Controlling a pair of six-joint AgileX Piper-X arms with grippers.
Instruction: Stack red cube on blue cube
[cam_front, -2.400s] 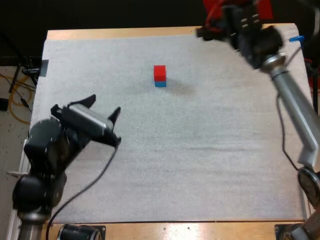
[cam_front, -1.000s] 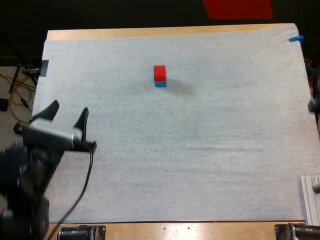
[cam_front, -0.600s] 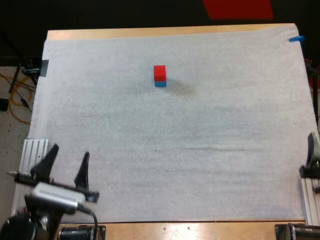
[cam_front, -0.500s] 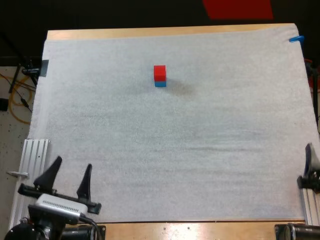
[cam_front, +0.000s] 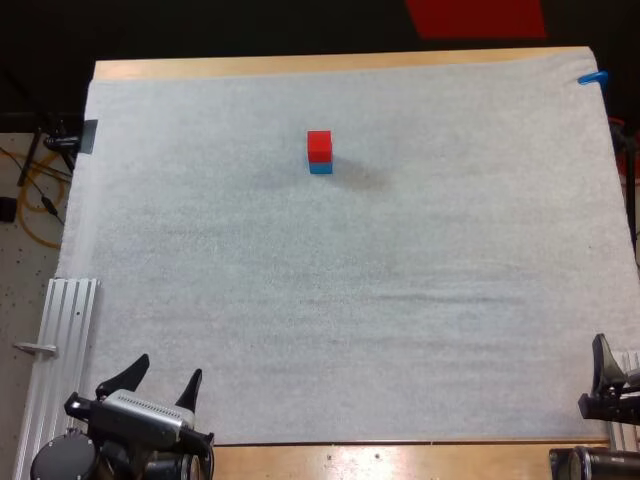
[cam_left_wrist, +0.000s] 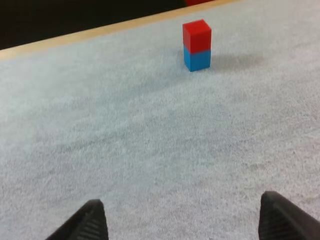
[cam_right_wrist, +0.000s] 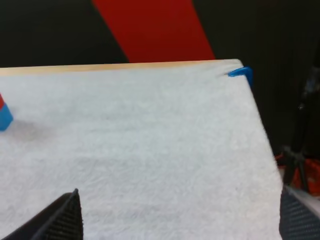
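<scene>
High view: left jaws nearer the front

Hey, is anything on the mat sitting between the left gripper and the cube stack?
Nothing visible does. Bare white mat lies between the left gripper, open at the mat's near edge, and the red cube, which already sits on the blue cube toward the far side.

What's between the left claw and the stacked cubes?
Only bare mat, from the left gripper to the red cube on the blue cube; the left wrist view shows it.
</scene>
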